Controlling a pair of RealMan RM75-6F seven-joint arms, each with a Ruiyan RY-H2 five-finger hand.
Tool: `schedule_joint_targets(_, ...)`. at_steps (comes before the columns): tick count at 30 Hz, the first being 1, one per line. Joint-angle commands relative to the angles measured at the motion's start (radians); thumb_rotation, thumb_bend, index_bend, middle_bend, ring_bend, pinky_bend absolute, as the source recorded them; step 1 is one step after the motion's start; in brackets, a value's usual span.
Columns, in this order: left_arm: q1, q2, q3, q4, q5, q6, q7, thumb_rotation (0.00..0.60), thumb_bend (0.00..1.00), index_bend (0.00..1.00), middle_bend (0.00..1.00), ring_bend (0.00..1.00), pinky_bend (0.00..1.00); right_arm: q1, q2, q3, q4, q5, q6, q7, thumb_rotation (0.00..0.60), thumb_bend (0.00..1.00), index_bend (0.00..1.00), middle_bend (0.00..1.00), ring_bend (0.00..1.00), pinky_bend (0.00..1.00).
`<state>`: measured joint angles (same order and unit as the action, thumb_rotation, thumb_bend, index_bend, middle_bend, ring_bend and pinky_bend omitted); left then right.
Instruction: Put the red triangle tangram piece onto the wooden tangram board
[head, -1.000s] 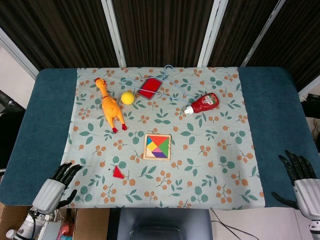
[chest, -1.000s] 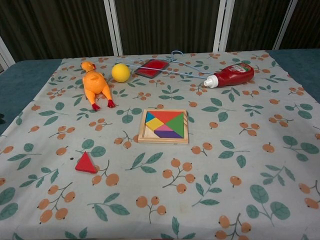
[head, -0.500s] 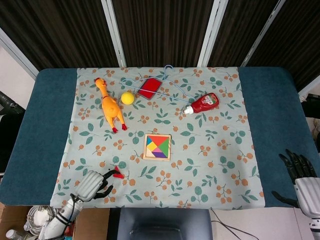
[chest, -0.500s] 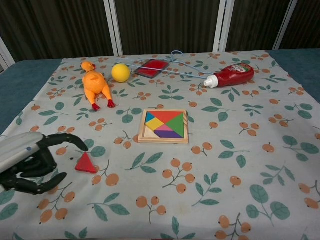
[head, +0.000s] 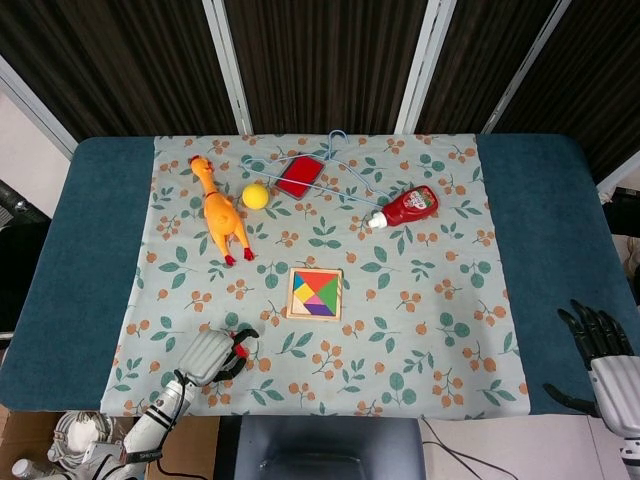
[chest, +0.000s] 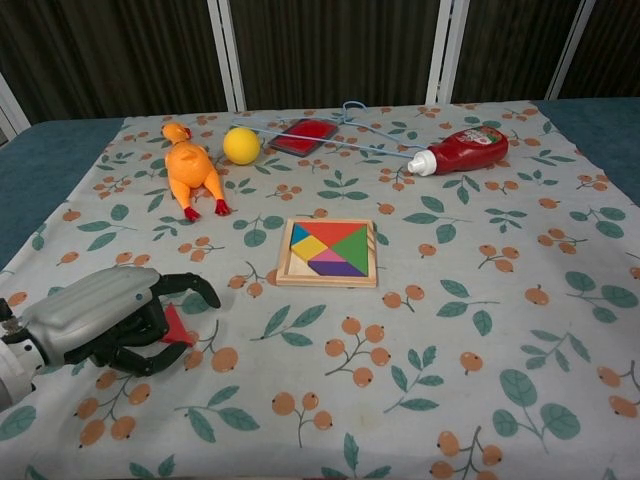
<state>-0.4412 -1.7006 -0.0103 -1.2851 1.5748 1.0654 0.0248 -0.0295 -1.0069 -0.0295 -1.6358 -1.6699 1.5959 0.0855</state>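
The red triangle piece lies on the flowered cloth near the table's front left. My left hand covers its left part, with fingers arched above it and the thumb curved below; the piece still lies flat on the cloth. The wooden tangram board, filled with coloured pieces, sits at the cloth's middle, up and to the right of that hand. Off the cloth at the table's front right edge, my right hand hovers with its fingers spread and holds nothing.
An orange rubber chicken, a yellow ball, a red flat object under a blue wire hanger and a ketchup bottle lie along the far half of the cloth.
My left hand has moved right from the table's front left edge onto the cloth and now curls around the red triangle. The right hand has stayed put.
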Motion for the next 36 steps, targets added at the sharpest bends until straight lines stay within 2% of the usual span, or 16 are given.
schedule_joint_targets(1,-0.004,0.000,0.006,0.006,-0.021,-0.015,0.024,0.600,0.43,0.31,1.00,1.00,1.00,-0.001,0.002,0.000,0.001,-0.001,0.002,0.003,0.600,0.20,0.00,0.00,0.00,0.00)
schedule_joint_targets(11,-0.008,0.021,0.015,-0.025,-0.029,0.004,0.047,0.600,0.43,0.31,1.00,1.00,1.00,0.000,0.000,-0.001,0.000,-0.004,0.000,-0.002,0.600,0.20,0.00,0.00,0.00,0.00)
schedule_joint_targets(18,-0.007,0.020,0.021,-0.006,-0.043,0.006,0.037,0.600,0.43,0.36,1.00,1.00,1.00,-0.001,-0.001,-0.001,0.000,-0.003,0.003,0.000,0.600,0.20,0.00,0.00,0.00,0.00)
schedule_joint_targets(24,-0.010,0.009,0.026,0.013,-0.029,0.027,0.027,0.600,0.43,0.45,1.00,1.00,1.00,0.000,-0.001,-0.002,0.000,-0.006,0.002,-0.002,0.600,0.20,0.00,0.00,0.00,0.00)
schedule_joint_targets(29,-0.011,-0.004,0.026,0.030,-0.020,0.048,0.027,0.600,0.43,0.58,1.00,1.00,1.00,0.000,0.000,-0.003,-0.001,-0.007,0.001,-0.002,0.600,0.20,0.00,0.00,0.00,0.00)
schedule_joint_targets(36,-0.012,-0.012,0.024,0.041,-0.021,0.063,0.018,0.600,0.43,0.63,1.00,1.00,1.00,0.000,0.001,-0.004,-0.001,-0.008,0.001,-0.002,0.600,0.20,0.00,0.00,0.00,0.00)
